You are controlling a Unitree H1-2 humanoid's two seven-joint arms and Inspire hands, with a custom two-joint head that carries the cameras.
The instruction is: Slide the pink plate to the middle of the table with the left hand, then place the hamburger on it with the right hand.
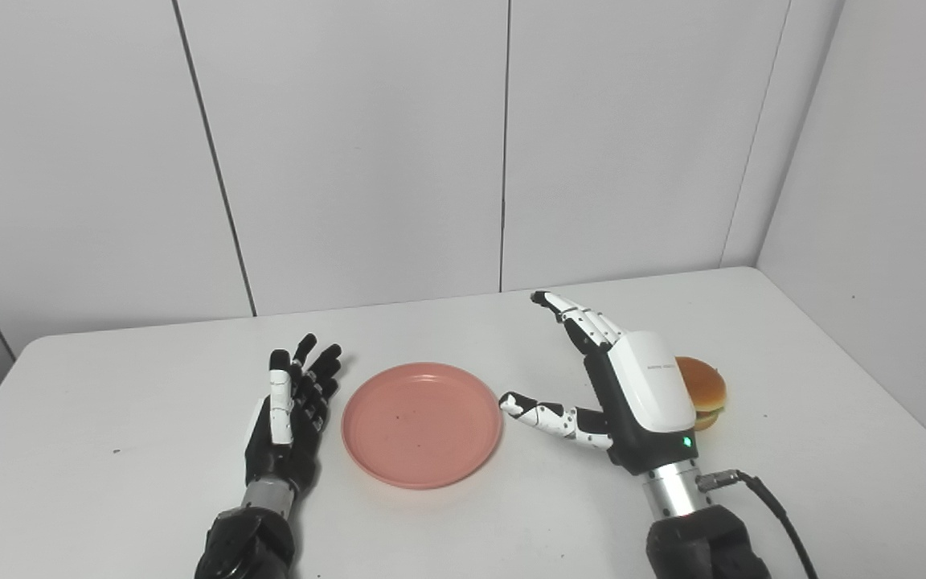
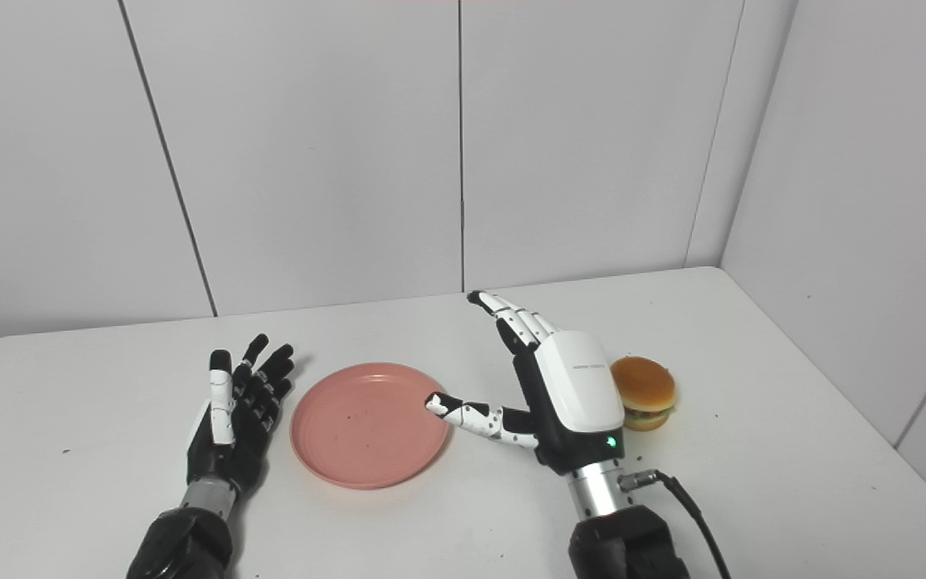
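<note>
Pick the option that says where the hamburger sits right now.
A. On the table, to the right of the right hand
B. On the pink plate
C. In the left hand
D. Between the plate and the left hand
A: the hamburger rests on the white table, just beyond the back of the open right hand, while the pink plate holds nothing.

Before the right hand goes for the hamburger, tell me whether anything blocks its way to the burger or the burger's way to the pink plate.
Nothing separate blocks either path. The hamburger sits just right of the open right hand, which itself stands between burger and pink plate. The plate holds nothing.
</note>
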